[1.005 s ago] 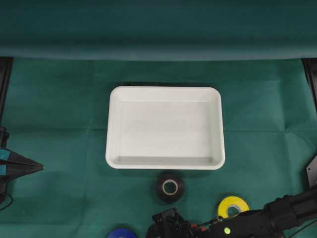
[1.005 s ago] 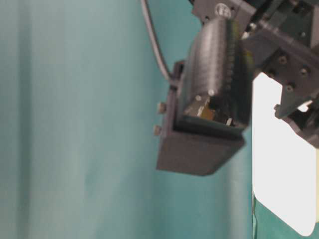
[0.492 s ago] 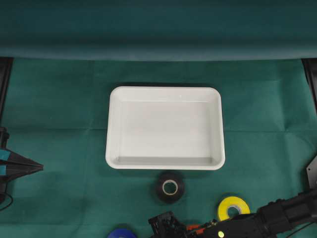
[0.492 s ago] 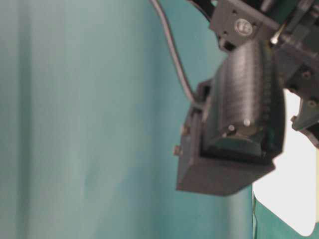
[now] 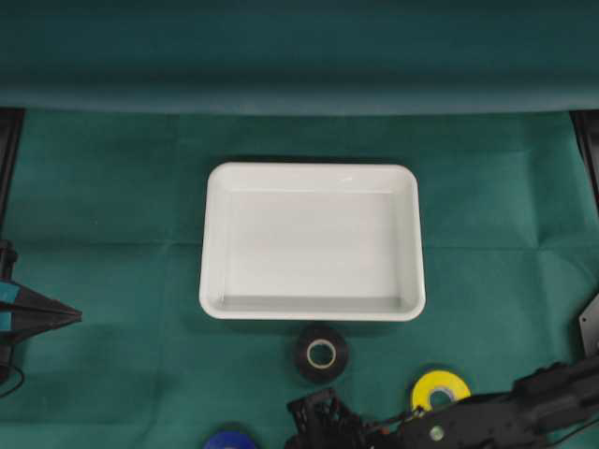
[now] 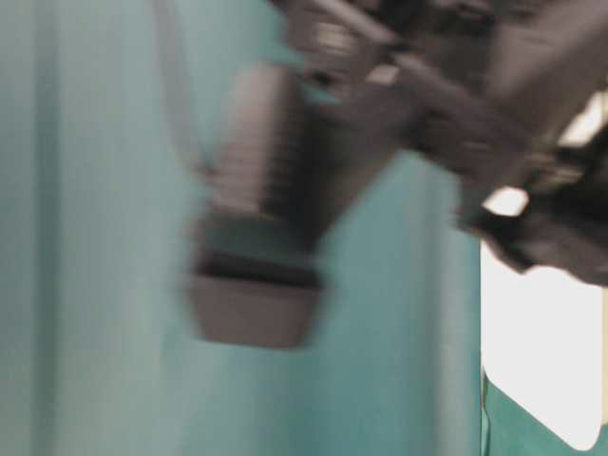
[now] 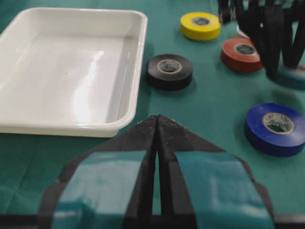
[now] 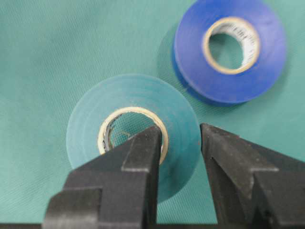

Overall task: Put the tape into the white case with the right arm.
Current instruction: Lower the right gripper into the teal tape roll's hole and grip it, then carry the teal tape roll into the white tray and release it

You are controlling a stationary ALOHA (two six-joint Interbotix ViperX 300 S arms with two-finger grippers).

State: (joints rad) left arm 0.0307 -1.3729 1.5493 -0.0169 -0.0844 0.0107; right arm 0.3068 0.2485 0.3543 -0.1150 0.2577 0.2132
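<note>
The white case [image 5: 312, 241] lies in the middle of the green cloth with nothing in it; the left wrist view shows it too [image 7: 66, 67]. In the right wrist view a teal tape roll [image 8: 86, 129] is held up off the cloth. My right gripper [image 8: 180, 133] is shut on its wall, one finger inside the core and the other outside. The right arm [image 5: 468, 426] reaches in low along the front edge. My left gripper [image 7: 156, 119] is shut on nothing, resting at the far left [image 5: 70, 316].
A black roll [image 5: 322, 353] sits just in front of the case, a yellow roll [image 5: 441, 390] to its right. A blue roll [image 8: 229, 50] lies close beside the teal one, and a red roll [image 7: 244, 54] near the yellow. The table-level view is blurred by the arm [image 6: 380, 114].
My right gripper has closed onto the wall of the teal roll. In the table-level view the right arm has shifted and is now blurred by motion. The left gripper has not moved.
</note>
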